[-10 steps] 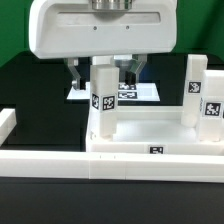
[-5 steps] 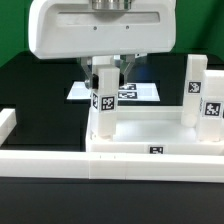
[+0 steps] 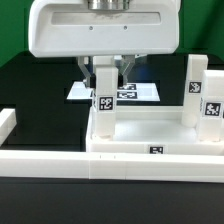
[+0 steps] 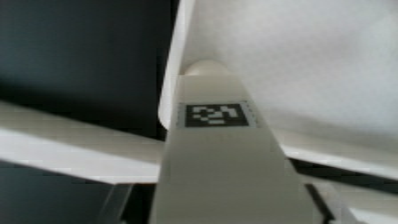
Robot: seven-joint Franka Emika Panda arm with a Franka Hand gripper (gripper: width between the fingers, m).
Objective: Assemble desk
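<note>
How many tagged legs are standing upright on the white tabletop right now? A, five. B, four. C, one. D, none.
B: the exterior view shows one leg under the claw, one right behind it and two more legs on that view's right, all upright on the tabletop.

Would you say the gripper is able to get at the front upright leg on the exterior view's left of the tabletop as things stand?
Yes: the gripper hangs right above that leg, its fingers flanking the leg's top, with nothing between. They grip it. The tabletop stays below.
</note>
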